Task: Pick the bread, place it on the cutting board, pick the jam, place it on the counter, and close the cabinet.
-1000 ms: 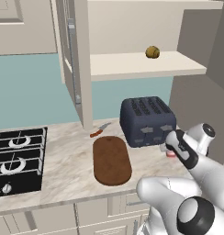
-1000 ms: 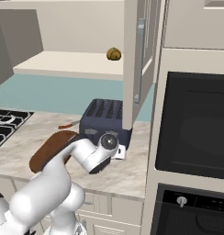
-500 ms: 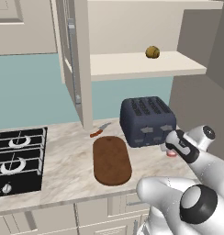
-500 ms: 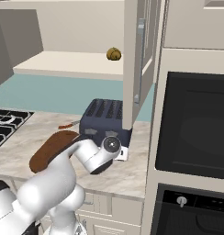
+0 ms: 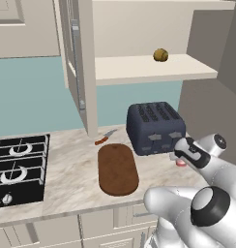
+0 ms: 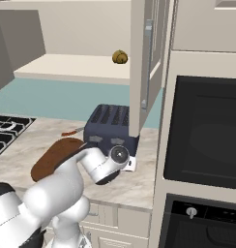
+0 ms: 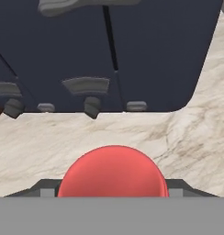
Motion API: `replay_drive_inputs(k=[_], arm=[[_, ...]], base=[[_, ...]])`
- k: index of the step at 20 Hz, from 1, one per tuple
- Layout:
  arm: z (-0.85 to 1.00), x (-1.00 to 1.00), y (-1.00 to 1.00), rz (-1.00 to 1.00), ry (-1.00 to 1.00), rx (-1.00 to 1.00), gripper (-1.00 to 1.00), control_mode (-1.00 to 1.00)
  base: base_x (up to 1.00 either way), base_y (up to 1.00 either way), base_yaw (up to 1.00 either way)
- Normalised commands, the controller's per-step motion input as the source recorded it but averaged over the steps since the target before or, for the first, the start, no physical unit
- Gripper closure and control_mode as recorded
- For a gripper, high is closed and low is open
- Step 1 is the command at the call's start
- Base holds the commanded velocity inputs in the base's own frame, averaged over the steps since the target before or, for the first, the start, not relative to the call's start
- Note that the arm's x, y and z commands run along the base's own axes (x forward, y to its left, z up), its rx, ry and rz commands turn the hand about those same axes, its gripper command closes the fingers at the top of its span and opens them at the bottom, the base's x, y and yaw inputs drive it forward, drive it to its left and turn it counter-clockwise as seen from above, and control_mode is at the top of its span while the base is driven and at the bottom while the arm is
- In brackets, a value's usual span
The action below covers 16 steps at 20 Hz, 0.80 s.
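Jam (image 7: 113, 170) sits right at the tool (image 5: 179, 160), low on the desk (image 5: 71, 179) just in front of the toaster (image 5: 154, 127), and the tool's open fingers are around the red jar. Bread (image 5: 161, 54) is up on the cabinet shelf (image 5: 154, 69) above the toaster. The cutting board (image 5: 118, 168) lies bare beside the toaster, with a small knife (image 5: 105, 137) behind it.

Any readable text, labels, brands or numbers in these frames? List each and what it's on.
None readable in any view.
Dark blue four-slot toaster: grey levers and knobs on its front, no lettering.
Small red jar: plain red surface, no label showing.
Black gas stove: a knob with no legible markings.
Black built-in oven: plain dark door; the knob below is too small to show any marks.
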Motion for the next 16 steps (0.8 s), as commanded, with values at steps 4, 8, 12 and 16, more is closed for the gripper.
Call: replay_drive_inputs(k=[4,8,12,16], arm=[[-0.12,0.0,0.0,0.0,0.0,0.0,1.0,-1.0],[-0.12,0.0,0.0,0.0,0.0,0.0,1.0,-1.0],[-0.14,0.0,0.0,0.0,0.0,0.0,1.0,-1.0],[-0.14,0.0,0.0,0.0,0.0,0.0,1.0,-1.0]], base=[[0.0,0.0,0.0],[0.0,0.0,0.0],[0.0,0.0,0.0],[0.0,0.0,0.0]])
